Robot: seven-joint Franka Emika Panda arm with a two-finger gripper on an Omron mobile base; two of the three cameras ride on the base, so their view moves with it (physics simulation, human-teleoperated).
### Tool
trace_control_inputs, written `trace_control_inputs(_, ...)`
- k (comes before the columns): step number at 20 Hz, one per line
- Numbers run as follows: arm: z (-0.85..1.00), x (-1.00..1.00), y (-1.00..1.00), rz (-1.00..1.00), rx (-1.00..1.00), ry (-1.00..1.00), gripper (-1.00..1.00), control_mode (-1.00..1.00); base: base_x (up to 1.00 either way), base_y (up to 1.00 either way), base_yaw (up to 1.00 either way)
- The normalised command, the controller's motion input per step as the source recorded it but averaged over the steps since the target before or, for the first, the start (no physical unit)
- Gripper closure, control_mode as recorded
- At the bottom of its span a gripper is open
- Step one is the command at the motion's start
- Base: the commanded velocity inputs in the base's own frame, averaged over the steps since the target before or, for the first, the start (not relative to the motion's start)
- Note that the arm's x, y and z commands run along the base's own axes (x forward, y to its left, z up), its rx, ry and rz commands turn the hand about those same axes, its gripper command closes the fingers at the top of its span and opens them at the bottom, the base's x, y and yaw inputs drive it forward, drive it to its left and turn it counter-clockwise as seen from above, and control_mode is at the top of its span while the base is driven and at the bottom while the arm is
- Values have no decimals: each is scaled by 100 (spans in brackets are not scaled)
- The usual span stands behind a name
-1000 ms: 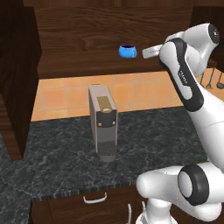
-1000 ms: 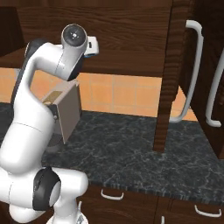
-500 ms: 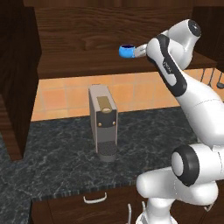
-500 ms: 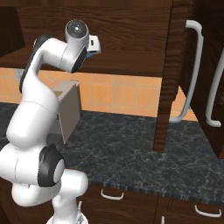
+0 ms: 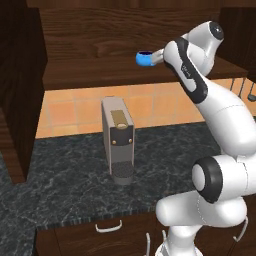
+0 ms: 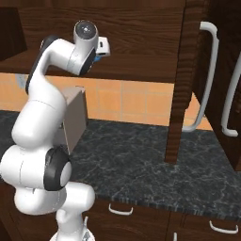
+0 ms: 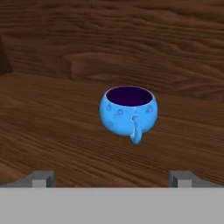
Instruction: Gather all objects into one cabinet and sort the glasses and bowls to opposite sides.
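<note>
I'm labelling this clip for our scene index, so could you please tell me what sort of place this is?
A rendered kitchen, most likely: a dark marble-look counter with drawers beneath, a coffee machine standing on it, and a dark wood wall cabinet holding a blue cup.

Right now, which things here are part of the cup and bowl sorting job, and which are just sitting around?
Part of the job:
- blue cup, upright on the shelf, handle toward the hand
- cabinet shelf it stands on
- gripper, open, short of the cup

Just sitting around:
- coffee machine on the counter
- door handles at right
</note>
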Motion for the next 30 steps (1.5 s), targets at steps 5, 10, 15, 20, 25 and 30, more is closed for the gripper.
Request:
trace_control_inputs(5,-8,52,0,0,0,0,-100,-100,0,0,0)
trace_control_inputs(10,0,45,-4,1,2,0,-100,-100,0,0,0)
trace_control_inputs(15,0,23,0,0,0,0,-100,-100,0,0,0)
trace_control_inputs(20,-2,5,0,0,0,0,-100,-100,0,0,0)
trace_control_inputs(25,-27,0,0,0,0,0,-100,-100,0,0,0)
trace_control_inputs(30,-8,7,2,0,0,0,-100,-100,0,0,0)
